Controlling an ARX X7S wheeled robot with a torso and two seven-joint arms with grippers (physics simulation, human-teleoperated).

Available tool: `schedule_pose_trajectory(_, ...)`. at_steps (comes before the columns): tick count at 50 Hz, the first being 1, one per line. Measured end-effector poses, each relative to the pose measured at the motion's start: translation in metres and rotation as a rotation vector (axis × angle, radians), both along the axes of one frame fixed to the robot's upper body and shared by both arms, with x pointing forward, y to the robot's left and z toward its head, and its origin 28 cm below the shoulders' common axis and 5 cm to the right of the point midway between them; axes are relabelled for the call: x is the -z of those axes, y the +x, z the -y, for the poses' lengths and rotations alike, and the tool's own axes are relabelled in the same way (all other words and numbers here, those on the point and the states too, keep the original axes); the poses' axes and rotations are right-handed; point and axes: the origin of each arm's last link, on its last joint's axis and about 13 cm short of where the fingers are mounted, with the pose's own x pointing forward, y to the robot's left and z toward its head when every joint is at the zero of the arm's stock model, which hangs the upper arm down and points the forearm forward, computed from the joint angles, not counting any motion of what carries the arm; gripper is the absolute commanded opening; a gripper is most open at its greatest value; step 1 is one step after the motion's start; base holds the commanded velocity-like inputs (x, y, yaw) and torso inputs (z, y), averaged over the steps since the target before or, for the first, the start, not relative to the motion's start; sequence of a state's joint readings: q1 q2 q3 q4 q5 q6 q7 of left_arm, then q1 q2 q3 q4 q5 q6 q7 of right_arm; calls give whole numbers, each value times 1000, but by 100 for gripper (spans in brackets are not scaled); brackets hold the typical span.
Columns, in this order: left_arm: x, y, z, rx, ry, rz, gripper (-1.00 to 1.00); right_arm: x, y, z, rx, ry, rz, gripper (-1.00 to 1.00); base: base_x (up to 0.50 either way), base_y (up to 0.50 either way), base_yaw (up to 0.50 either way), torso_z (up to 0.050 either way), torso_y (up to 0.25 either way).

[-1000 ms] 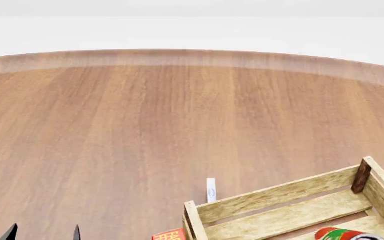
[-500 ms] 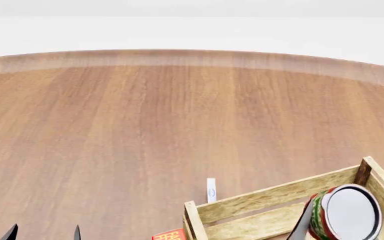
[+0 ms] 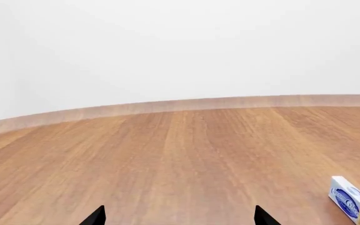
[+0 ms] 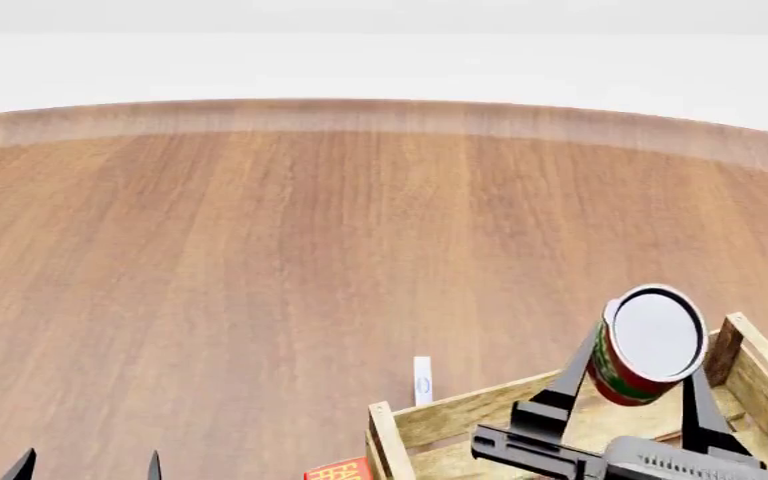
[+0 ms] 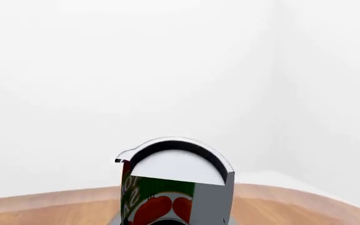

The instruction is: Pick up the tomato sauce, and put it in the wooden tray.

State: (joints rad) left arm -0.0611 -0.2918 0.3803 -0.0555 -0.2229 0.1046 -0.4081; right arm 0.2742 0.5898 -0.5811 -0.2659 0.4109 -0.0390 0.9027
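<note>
The right gripper (image 4: 642, 385) has its jaws closed on the tomato sauce (image 4: 647, 343), one dark finger on each side of the can. The can is held in the air above the wooden tray (image 4: 491, 412), tilted so that its plain silver end faces the head camera. Its label shows as a red band with a green edge. In the right wrist view the tomato sauce (image 5: 167, 197) fills the lower middle of the frame; the label there has red tomatoes on green, and white lettering along one edge that is too cut off to read.

The tray sits on the brown wooden surface (image 4: 291, 260), with a darker post (image 4: 723, 350) at its far corner. Just beyond the tray's far rail stands a small white box (image 4: 422, 380) with a blue oval mark. In the left wrist view the same white box (image 3: 347, 202) carries blue writing inside the oval, too small to read. A red box (image 4: 341, 469) with yellow printing lies by the tray's far left corner.

The left gripper (image 3: 178, 216) hangs low over the surface, well apart from the tray, its jaws spread wide and holding nothing.
</note>
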Motion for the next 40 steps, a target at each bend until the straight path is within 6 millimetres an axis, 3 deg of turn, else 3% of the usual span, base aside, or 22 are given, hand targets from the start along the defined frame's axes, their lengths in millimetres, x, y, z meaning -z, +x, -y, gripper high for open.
schedule_pose_trajectory(28,0,0,0,2,1,0,100,33,75,2,76,-23,-192,-100,0,0,0,0,0)
schedule_pose_trajectory(40,0,0,0,3,1,1,100,48,92,2,95,-26,-255,-100,0,0,0,0,0)
